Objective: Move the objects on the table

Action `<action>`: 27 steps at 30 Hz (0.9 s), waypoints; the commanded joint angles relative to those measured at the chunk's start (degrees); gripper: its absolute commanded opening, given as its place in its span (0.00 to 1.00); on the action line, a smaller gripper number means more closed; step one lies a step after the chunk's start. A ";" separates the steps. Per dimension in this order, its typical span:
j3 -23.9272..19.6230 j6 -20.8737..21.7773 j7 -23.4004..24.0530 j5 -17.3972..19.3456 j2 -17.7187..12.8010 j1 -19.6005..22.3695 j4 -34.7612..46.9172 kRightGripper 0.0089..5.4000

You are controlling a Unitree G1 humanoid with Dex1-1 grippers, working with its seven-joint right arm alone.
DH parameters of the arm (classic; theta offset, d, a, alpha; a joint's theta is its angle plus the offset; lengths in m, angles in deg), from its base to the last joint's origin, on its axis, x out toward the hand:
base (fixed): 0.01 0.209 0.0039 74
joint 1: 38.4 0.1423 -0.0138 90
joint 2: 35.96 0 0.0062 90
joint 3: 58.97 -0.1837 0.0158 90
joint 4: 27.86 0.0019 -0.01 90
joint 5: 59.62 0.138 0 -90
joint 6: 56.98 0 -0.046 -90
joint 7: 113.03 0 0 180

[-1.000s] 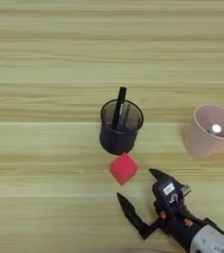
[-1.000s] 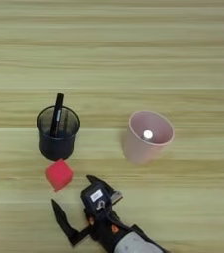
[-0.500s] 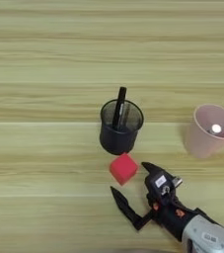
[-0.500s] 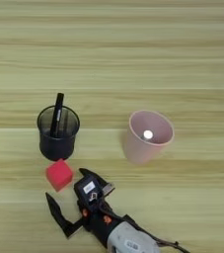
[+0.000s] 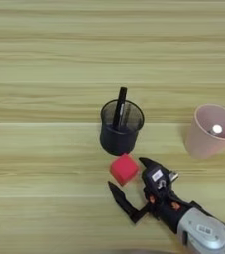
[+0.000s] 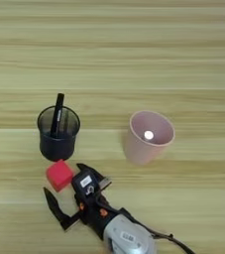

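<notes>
A small red cube [image 5: 124, 168] lies on the light wooden table [image 5: 44, 69], just in front of a black mesh pen cup [image 5: 121, 128] that holds a black pen [image 5: 119, 108]. My right gripper [image 5: 129, 174] comes in from the bottom right and stands open, its two black fingers spread on either side of the cube's near corner. One finger [image 5: 150, 164] lies right of the cube, the other [image 5: 120, 198] below it. The cube sits in the mouth of the fingers without being clamped. In the right eye view the cube [image 6: 59, 174] and the cup [image 6: 58, 133] appear further left.
A pink cup [image 6: 147, 136] with a small white ball [image 6: 148, 135] inside stands upright to the right of the pen cup. The silver forearm [image 5: 203, 234] runs off the bottom right corner.
My gripper has moved left and up toward the red cube, so its open fingers now flank the cube's near corner. The cube, pen cup and pink cup stay put.
</notes>
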State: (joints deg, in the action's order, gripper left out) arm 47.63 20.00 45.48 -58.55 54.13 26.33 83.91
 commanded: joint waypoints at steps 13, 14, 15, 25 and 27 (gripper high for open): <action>1.90 -0.66 0.88 -2.32 -1.07 0.45 -3.88 0.83; 1.94 -0.61 0.89 -2.33 -1.10 0.39 -3.83 0.81; 1.96 -0.57 0.92 -2.34 -1.12 0.34 -3.78 0.79; 2.39 -0.67 0.99 -2.50 -1.19 0.24 -2.85 0.61; 2.41 -0.86 0.87 -2.43 -1.29 0.31 -2.69 0.57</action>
State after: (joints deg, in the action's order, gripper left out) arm 50.38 21.20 45.46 -59.04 54.47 28.03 82.27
